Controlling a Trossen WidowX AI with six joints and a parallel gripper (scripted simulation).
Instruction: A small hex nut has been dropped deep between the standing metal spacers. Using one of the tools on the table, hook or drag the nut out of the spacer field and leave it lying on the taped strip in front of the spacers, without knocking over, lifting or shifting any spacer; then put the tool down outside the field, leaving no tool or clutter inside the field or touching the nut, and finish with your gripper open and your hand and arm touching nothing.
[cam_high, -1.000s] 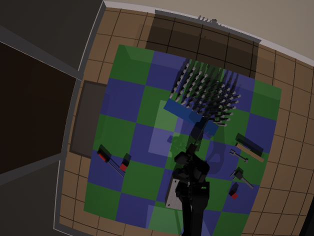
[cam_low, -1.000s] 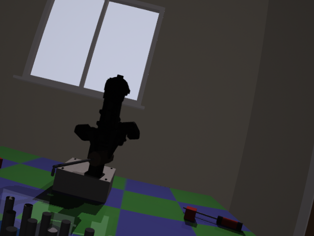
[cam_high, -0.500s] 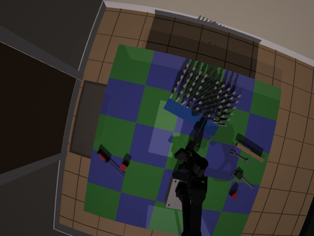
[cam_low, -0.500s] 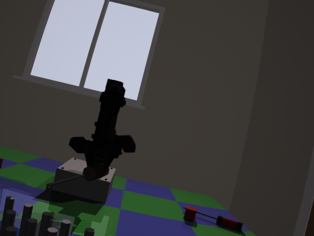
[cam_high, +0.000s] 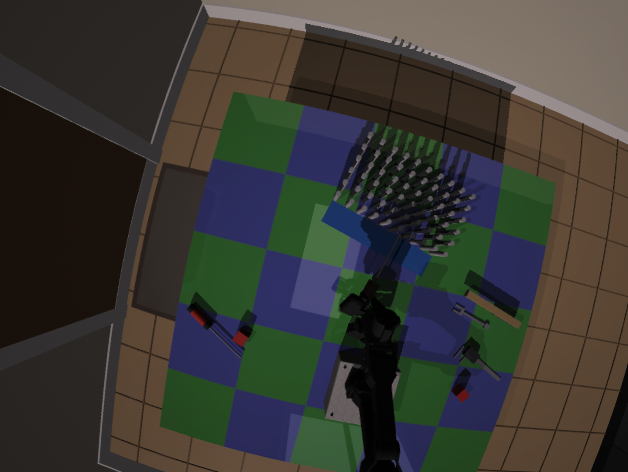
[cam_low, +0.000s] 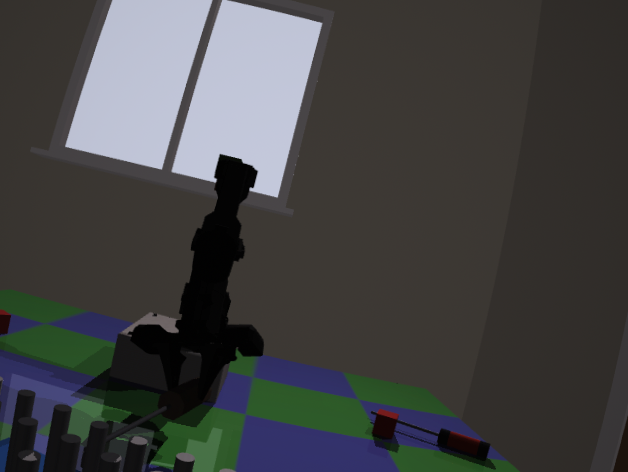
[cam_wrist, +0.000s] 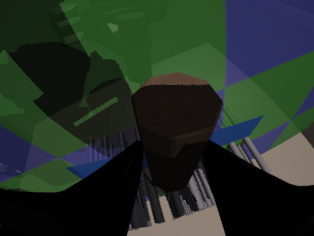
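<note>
My gripper (cam_high: 372, 288) (cam_low: 185, 393) (cam_wrist: 172, 146) is shut on the brown wooden handle of a hook tool, in front of the spacer field. The tool's thin metal rod (cam_high: 388, 258) (cam_low: 137, 423) slants forward and down over the blue taped strip (cam_high: 345, 223) (cam_wrist: 235, 131) to the front spacers. Its hooked tip is hidden or too dark to make out, so contact with a spacer cannot be told. The grey metal spacers (cam_high: 445, 254) (cam_low: 62, 426) (cam_wrist: 256, 152) stand in a dense field behind the strip. The hex nut is not visible in any view.
A red-handled screwdriver (cam_high: 199, 318) (cam_low: 463, 444) lies at the left in the top view, propped near a red block (cam_high: 241, 338) (cam_low: 385, 423). At the right lie a wooden bar (cam_high: 492, 308), a wrench (cam_high: 472, 315), a dark-headed tool (cam_high: 472, 350) and another red block (cam_high: 460, 393).
</note>
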